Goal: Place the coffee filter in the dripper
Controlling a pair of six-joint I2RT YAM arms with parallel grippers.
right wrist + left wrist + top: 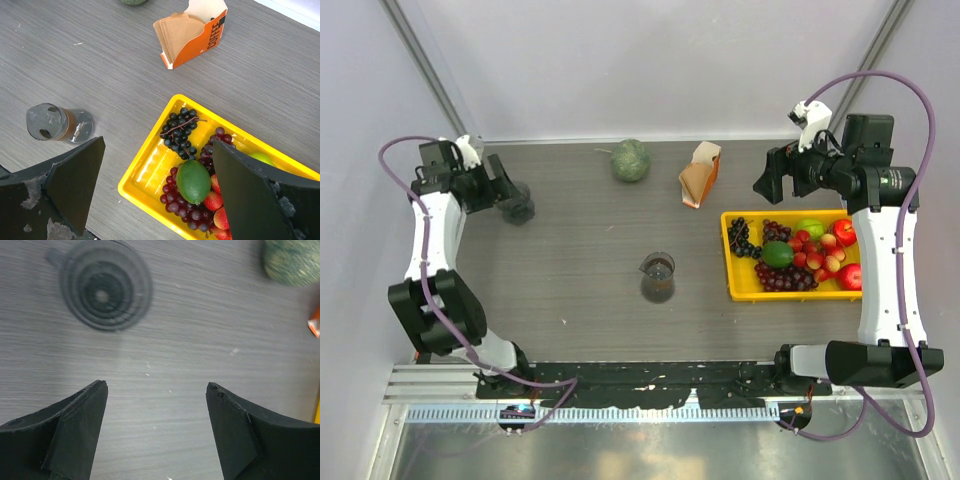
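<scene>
**Dripper out at 10 o'clock, both sets of fingers wide open**

The smoky grey dripper [517, 209] is sitting mouth-up on the dark wood-grain surface [570, 290], way out at 10 o'clock, with its little handle poking off one side. The left fingers [80, 430] hang right by it, spread wide with nothing between them. In the wrist view the dripper sits just past the tips, at about 11 o'clock. The right fingers [75, 185] are spread just as wide and gripping nothing, up in the air near the yellow tray [738, 282] of fruit at 3 o'clock. The orange-and-white pack [701, 172] at 1 o'clock has brown filter papers standing upright inside. There's a green ball-looking thing [630, 160] at 12, and a glass jug [658, 276] near the middle, well apart from the dripper.
</scene>
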